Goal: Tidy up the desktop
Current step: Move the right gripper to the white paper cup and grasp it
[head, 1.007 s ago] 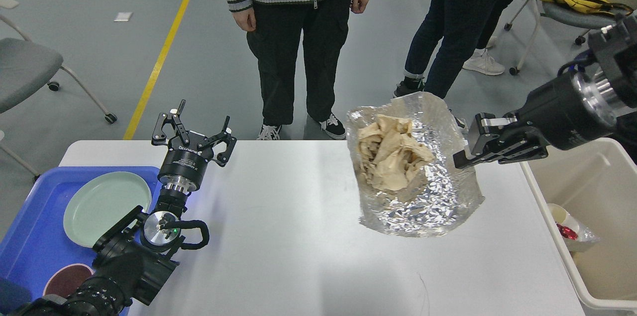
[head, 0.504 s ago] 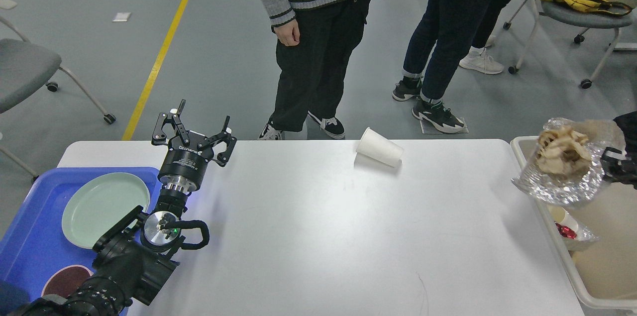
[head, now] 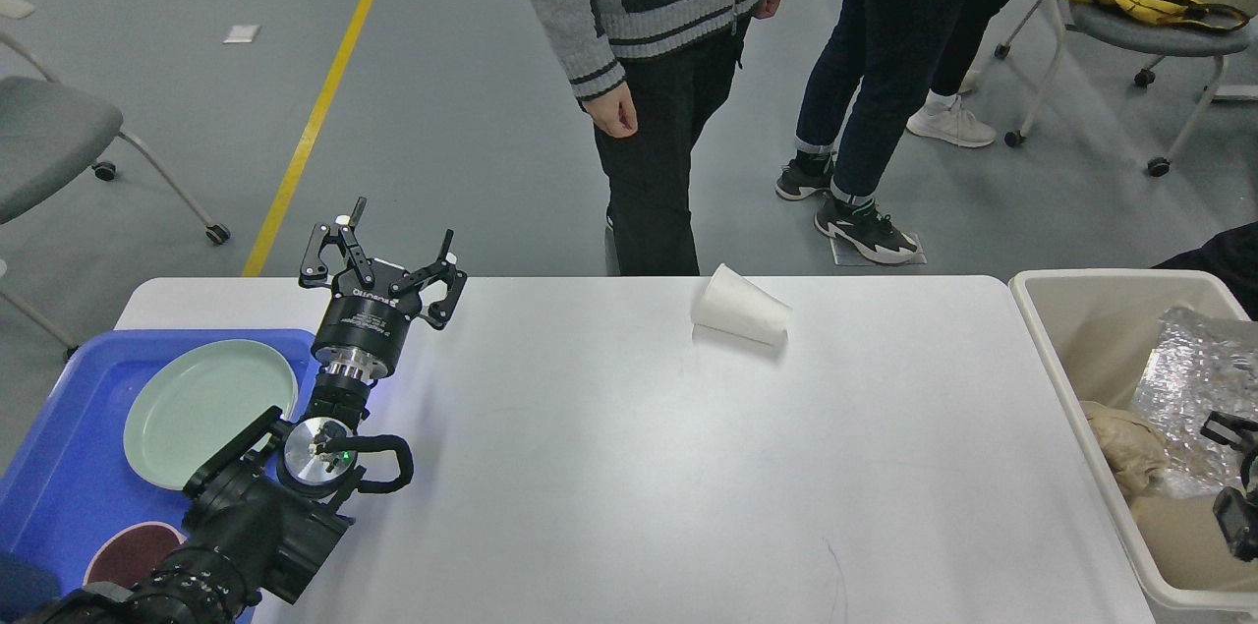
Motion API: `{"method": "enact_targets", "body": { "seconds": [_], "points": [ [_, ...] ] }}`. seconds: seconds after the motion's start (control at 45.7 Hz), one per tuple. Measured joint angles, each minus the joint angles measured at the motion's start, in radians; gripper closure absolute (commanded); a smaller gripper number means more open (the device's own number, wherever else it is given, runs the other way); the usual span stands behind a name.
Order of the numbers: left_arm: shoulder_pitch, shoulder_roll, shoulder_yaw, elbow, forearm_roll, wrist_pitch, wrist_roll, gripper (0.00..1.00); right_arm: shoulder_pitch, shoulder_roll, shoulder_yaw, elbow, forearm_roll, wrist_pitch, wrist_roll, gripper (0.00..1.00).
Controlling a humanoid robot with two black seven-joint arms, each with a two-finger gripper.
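- The left gripper [head: 385, 249] hangs with its fingers spread wide and nothing between them, above the left end of the desktop [head: 609, 467].
- Only dark parts of the right gripper [head: 1236, 467] show at the frame's right edge, over the beige bin [head: 1066, 349]; I cannot tell its finger state.
- Foil wrapper [head: 1194, 378] and crumpled brown paper [head: 1125, 447] lie inside the bin.
- A white paper cup [head: 739, 307] lies on its side near the desktop's far edge.
- A blue tray [head: 59, 467] at the left holds a pale green plate [head: 209, 411].

White desktop [head: 609, 467], paper cup [head: 739, 307] lying on its side at far edge, left gripper [head: 385, 255] spread open above blue tray [head: 59, 467], foil [head: 1194, 378] in beige bin [head: 1071, 378] at right.
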Motion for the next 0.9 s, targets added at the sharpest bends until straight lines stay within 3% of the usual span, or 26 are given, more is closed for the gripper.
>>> {"method": "enact_targets", "body": {
  "seconds": [0.35, 0.657, 0.723, 0.81, 0.898],
  "points": [
    [0.0, 0.0, 0.0, 0.0, 0.0, 0.0, 0.0, 0.04, -0.009, 0.015, -0.054, -0.006, 0.008, -0.023, 0.0, 0.0],
    [0.0, 0.0, 0.0, 0.0, 0.0, 0.0, 0.0, 0.04, 0.163, 0.012, -0.065, 0.015, 0.007, 0.053, 0.016, 0.0],
    [0.0, 0.0, 0.0, 0.0, 0.0, 0.0, 0.0, 0.04, 0.229, 0.0, -0.067, 0.052, 0.006, 0.103, 0.042, 0.0],
    [0.0, 0.0, 0.0, 0.0, 0.0, 0.0, 0.0, 0.04, 0.343, -0.051, -0.067, 0.158, 0.001, 0.189, 0.117, 0.0],
    [0.0, 0.0, 0.0, 0.0, 0.0, 0.0, 0.0, 0.04, 0.533, -0.157, -0.069, 0.402, -0.012, 0.302, 0.188, 0.0]
  ]
}}
